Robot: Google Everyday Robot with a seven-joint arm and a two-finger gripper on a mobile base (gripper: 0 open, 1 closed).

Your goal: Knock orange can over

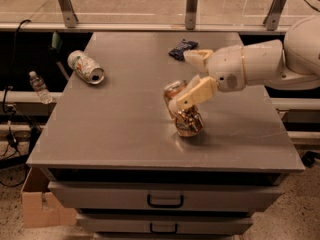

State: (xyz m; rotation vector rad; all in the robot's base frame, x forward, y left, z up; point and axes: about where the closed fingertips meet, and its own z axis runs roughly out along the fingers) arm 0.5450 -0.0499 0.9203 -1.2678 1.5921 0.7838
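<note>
- Leaning with its silver top toward the bench's [115,134] far-left corner, the orange can [186,120] stands tipped on its base, right of centre and nearer the front edge.
- The end effector [194,75] is spread wide; its lower finger [192,94] lies across the can's upper part.
- A whitish-green can [86,67] lies on its side by the left edge; what either can holds cannot be told.
- A dark packet [182,47] sits near the far edge.
- Open surface runs from the orange can to the left and front edges.
</note>
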